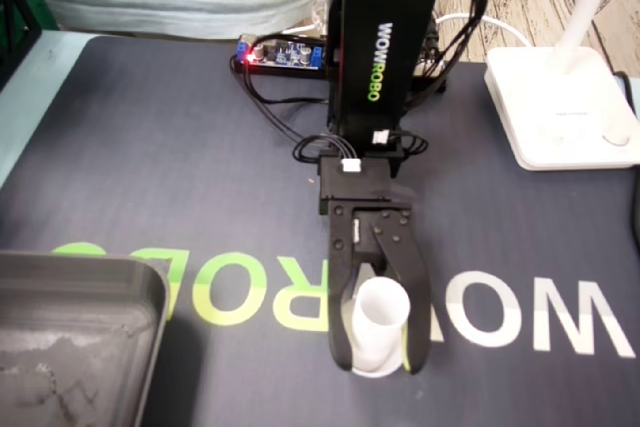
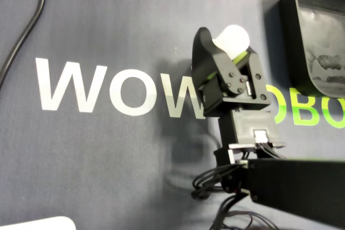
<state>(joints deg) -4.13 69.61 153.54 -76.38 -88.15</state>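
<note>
Gripper (image 1: pixel 380 362): matt black plastic, with a smooth green strip inside one jaw. Between its jaws, cup (image 1: pixel 381 319): matt white, smooth; paper or plastic cannot be told. Beneath the gripper, mat (image 1: pixel 150 167): dark grey, matt, cloth-like, with printed lettering. Left of the gripper in the fixed view, tray (image 1: pixel 90 265): dull grey metal, scuffed.

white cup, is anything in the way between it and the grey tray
Nothing visible does. The cup sits in the gripper, jaws against both its sides, and nothing lies on the stretch of mat between it and the tray in the fixed view.
</note>
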